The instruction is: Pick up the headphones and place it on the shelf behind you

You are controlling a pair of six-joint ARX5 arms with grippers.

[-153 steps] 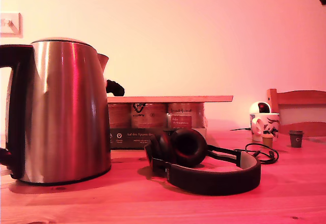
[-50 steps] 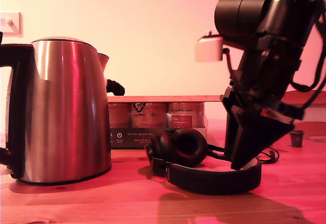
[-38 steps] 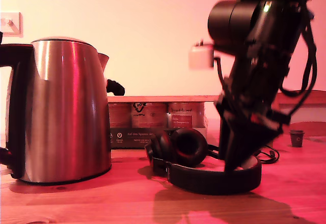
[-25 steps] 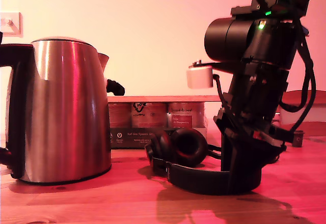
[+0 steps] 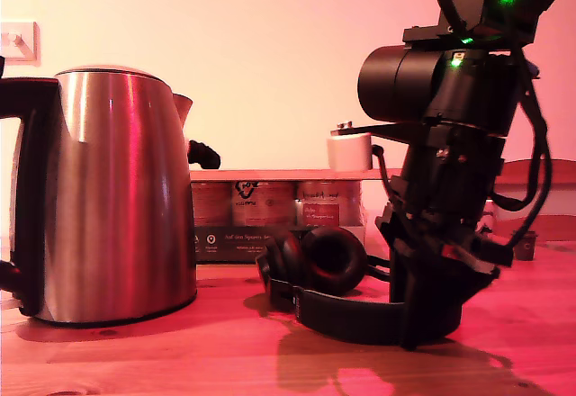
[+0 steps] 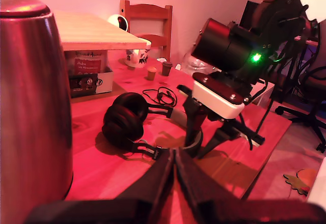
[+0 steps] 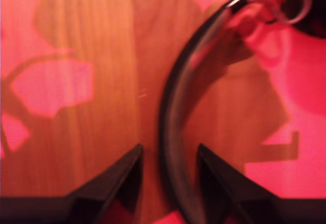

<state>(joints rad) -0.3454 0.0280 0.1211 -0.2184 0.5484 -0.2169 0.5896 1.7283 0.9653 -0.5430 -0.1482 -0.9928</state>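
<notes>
Astride, not yet clamped
Exterior view: black padded over-ear headphones (image 5: pixel 331 259) lie on the wooden table (image 5: pixel 135 351) under my second gripper (image 5: pixel 418 324). First wrist view: my first gripper (image 6: pixel 173 155) is pinched together, empty. Second wrist view: jaws apart astride the headband (image 7: pixel 173 96); close them squarely.

My second gripper (image 5: pixel 421 331) hides, in the exterior view, the part of the headphones (image 5: pixel 326 259) that lies between its fingers. The second wrist view blurs that headband, so contact with either finger cannot be told. Beyond the fingertips the ear cups are cut off.
</notes>
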